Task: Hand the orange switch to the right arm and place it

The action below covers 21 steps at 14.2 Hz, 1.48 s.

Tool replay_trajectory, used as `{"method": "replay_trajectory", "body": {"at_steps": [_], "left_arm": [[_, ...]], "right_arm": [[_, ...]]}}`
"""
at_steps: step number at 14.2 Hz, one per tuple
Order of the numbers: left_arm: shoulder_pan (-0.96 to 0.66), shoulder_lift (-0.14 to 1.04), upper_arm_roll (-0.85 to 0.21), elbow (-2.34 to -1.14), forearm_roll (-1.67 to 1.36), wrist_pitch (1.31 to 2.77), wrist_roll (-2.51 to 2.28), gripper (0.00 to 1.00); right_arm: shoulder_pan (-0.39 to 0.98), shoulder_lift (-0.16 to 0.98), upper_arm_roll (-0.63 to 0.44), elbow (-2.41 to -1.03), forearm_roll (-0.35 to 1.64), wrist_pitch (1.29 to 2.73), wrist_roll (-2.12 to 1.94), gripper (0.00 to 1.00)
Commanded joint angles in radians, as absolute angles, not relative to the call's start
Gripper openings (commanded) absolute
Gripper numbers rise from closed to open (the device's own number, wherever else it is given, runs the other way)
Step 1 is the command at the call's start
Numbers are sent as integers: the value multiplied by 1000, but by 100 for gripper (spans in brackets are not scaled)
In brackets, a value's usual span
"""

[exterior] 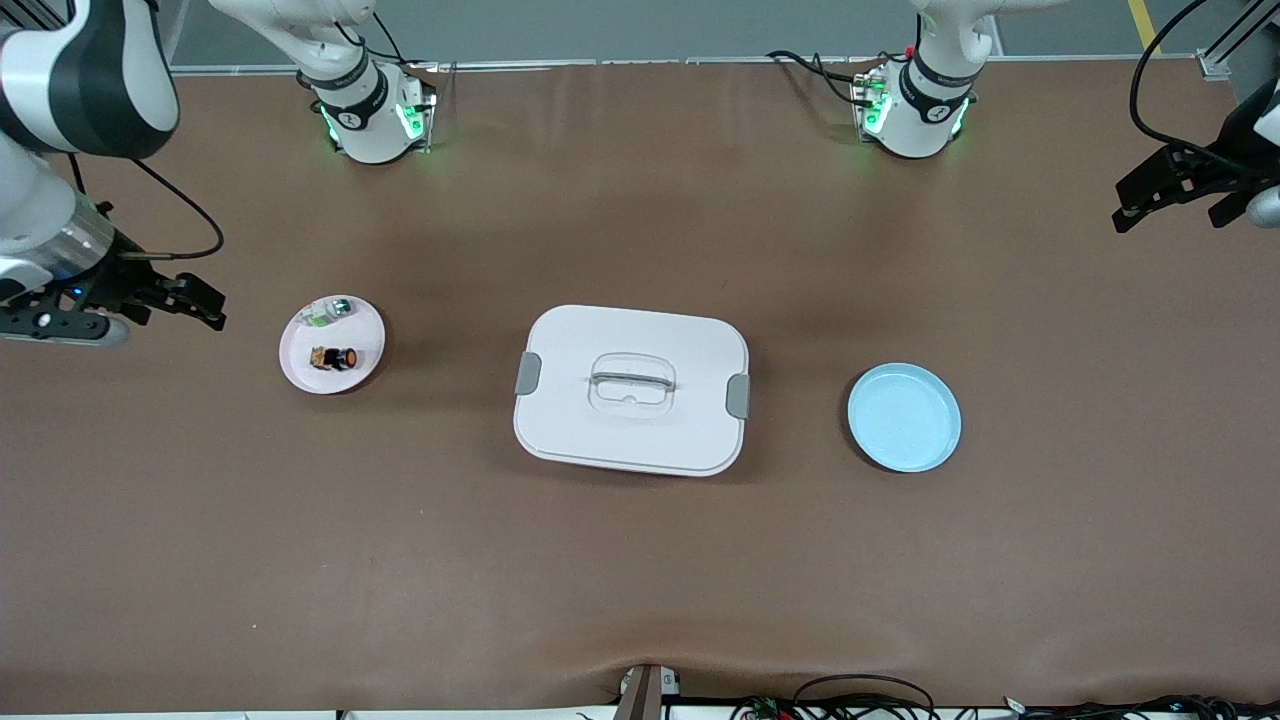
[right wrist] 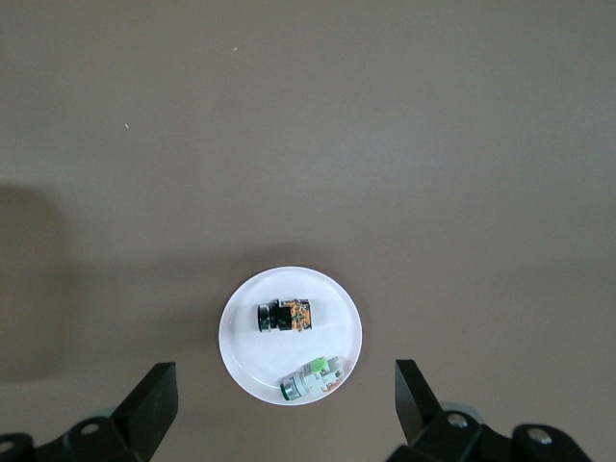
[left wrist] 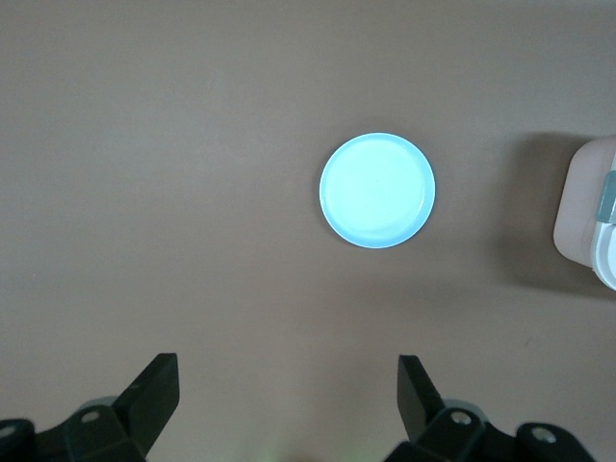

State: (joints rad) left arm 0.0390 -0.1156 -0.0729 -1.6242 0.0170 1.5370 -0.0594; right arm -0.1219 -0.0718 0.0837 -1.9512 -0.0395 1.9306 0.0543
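So both claws are spread wide with nothing in them. The right claw (exterior: 195, 300) hangs over bare bench (exterior: 640, 580) at the right arm's end, and in the front view we only see part of it because the frame edge cuts off most of that arm. In its wrist view we get the two black fingertips (right wrist: 154, 399) and the white plate with both parts on it.

Working outward from there, the white plate (exterior: 300, 368) sits just beside that claw, toward the middle of the bench. The orange switch (exterior: 334, 358) lies on its side near the plate's center. At roughly 11 o'clock from it, near the plate's rim, sits the clear-and-green part (exterior: 330, 311), with a dark ring at one end.

The left claw (exterior: 1180, 195) hovers over the left arm's end of the bench, also clipped by the frame. The blue plate (exterior: 904, 417) is well apart from it, at about 8 o'clock in the front view.

Between the two plates we've got a white lidded box (exterior: 631, 390) with grey latches and a handle on top. The left wrist view catches only one corner of it.
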Motion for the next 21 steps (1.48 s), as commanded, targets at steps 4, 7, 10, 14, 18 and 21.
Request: {"method": "replay_trajectory", "body": {"at_steps": [4, 7, 10, 14, 18, 21], "left_arm": [[48, -100, -83, -1589, 18, 1514, -45, 100], [58, -100, -74, -1585, 6, 1514, -43, 100], [51, -95, -81, -1585, 15, 1514, -52, 100], [55, -94, -74, -1583, 18, 1514, -49, 100], [54, -92, -75, -1583, 18, 1514, -49, 100], [54, -92, -75, -1583, 20, 1514, -49, 100]], "right_arm": [[-124, -49, 83, -1789, -21, 1790, 72, 100], [-124, -49, 80, -1747, -21, 1756, 71, 100], [-123, -49, 77, -1724, -21, 1738, 69, 100], [-111, -49, 72, -1720, -23, 1738, 67, 100], [36, -49, -84, -1720, -23, 1738, 69, 100], [61, -49, -109, -1720, -23, 1738, 67, 100]]}}
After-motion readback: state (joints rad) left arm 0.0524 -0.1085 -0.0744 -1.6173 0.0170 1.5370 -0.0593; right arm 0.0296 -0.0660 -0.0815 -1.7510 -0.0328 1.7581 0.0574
